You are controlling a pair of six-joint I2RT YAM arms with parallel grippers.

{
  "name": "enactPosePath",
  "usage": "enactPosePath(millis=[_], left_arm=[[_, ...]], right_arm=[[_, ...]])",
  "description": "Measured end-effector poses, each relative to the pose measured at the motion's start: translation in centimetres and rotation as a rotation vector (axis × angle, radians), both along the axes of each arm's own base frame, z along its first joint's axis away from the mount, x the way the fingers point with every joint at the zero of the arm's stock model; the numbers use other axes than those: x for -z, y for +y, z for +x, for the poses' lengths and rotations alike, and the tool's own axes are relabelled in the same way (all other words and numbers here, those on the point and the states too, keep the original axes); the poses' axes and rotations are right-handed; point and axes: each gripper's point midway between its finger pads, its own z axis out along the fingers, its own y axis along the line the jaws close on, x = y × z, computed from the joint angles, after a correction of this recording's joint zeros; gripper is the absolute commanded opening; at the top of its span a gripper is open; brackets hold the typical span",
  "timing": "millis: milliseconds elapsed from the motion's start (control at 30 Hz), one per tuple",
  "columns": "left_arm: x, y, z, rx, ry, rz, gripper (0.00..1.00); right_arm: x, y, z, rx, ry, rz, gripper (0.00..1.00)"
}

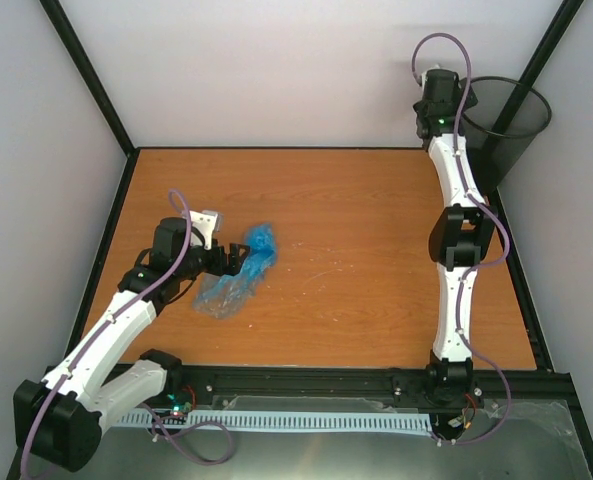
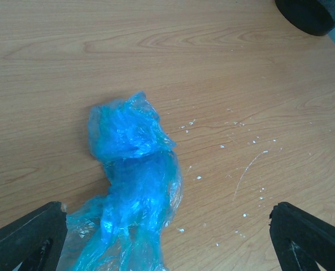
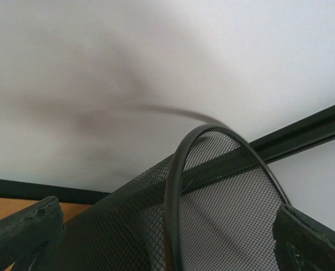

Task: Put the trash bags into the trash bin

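The left gripper gapes wide — the bag lies crumpled below its jaws; the right gripper, wide too, flanks the bin.

My top camera looks down from the near edge over the whole table, sharing the blue trash bag with my close, downward left wrist view and the far-right trash bin with my close right wrist view.
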Motion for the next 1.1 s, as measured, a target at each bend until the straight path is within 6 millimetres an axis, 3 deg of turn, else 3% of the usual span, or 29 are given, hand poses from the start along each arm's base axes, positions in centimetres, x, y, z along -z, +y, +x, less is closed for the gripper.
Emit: enactPosePath(millis=[200,400,533,833,1000,1100], left_arm=[[0.0,0.0,0.0,0.000,0.000,0.000,1.00],[0.0,0.0,0.0,0.000,0.000,0.000,1.00],[0.0,0.0,0.0,-0.002,-0.002,0.001,1.00],[-0.5,0.1,-0.1,-0.004,-0.018,-0.003,1.00],[-0.5,0.1,-0.1,-0.005,-0.019,-0.003,1.00],[-0.6,0.1,-0.1,-0.005,-0.022,-0.004,1.00]], right_arm=[[3.2,-1.7,0.1,0.031,0.077,0.008,0.97],[4.5,-1.9,-0.2,0.022,0.117,0.042,0.88],[6.2,-0.4,-0.5,-0.055,0.189,0.088,0.77],[7.4,5.4,-3.5,-0.235,0.315,0.210,0.55],[8.6,8.2,-4.9,-0.293,0.375,0.247,0.18],[9.3,9.3,-5.3,-0.316,0.402,0.254,0.11]])
